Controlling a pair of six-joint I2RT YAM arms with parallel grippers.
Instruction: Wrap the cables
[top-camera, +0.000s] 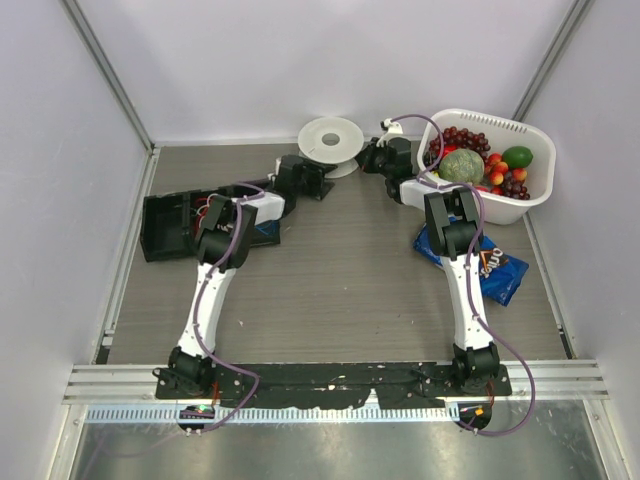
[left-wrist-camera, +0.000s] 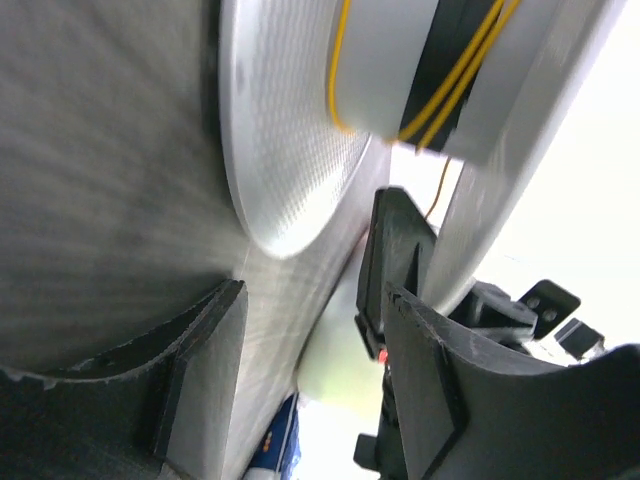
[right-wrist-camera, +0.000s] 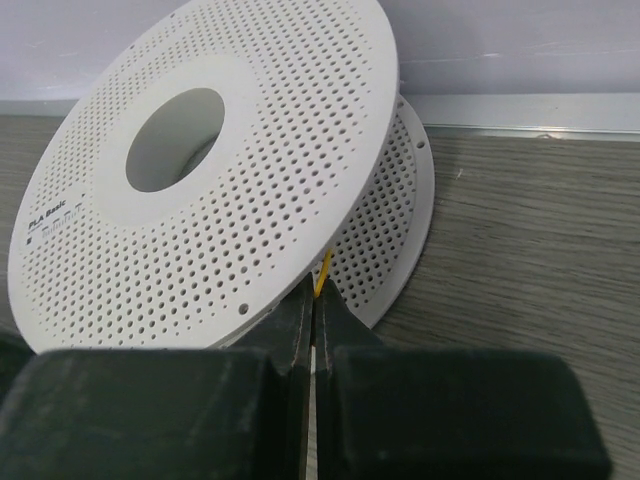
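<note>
Where the yellow cable (left-wrist-camera: 462, 70) sits: a few turns lie around the hub of the white spool (right-wrist-camera: 270, 190), between its two flanges, and one strand drops out of the gap.
Right gripper (right-wrist-camera: 314, 312): fingers pressed together on that strand just under the spool's rim, probably to keep it taut so the turns do not slacken.
Left gripper (left-wrist-camera: 312, 300): fingers apart on either side of the spool's lower flange edge, clamping nothing. It looks placed to steady or turn the spool, though the view is too blurred to say whether a pad touches.
Spool: tilted, lower flange edge on the table (top-camera: 340, 280), so the gap faces both grippers.
Fruit basket (top-camera: 490, 120): right of the spool, clear of the winding.
Snack bag (top-camera: 500, 272): nearer than the spool, to its right.
Black box (top-camera: 165, 230): left of the spool.
Stage: winding seems barely begun.
</note>
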